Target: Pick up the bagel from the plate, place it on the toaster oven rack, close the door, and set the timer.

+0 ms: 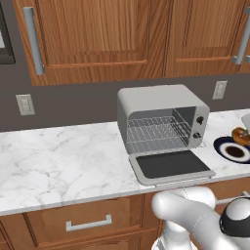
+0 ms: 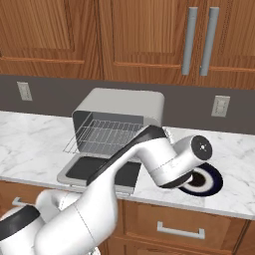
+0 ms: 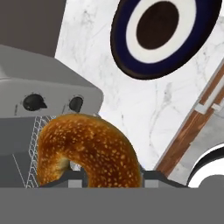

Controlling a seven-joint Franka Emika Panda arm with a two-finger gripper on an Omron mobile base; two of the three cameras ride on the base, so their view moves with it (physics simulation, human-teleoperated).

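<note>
My gripper (image 3: pixel 111 178) is shut on the bagel (image 3: pixel 87 148), a golden-brown seeded ring held between the two dark tips. In the left base view the bagel (image 1: pixel 239 135) hangs just above the plate (image 1: pixel 219 146), at the right edge of the counter. The plate (image 3: pixel 127 52) has nothing on it, and its dark centre shows. The arm hides part of the plate (image 2: pixel 215 180) in the right base view. The grey toaster oven stands left of the plate with its door (image 1: pixel 171 165) folded down flat. The silver toaster oven rack (image 1: pixel 156 133) sits bare inside.
Two dark knobs (image 1: pixel 199 120) sit on the oven's right front panel. Wooden wall cabinets hang above, and outlets (image 1: pixel 219 89) are set in the dark backsplash. White marble counter (image 1: pixel 63 156) stretches left of the oven. A drawer front lies below the counter edge.
</note>
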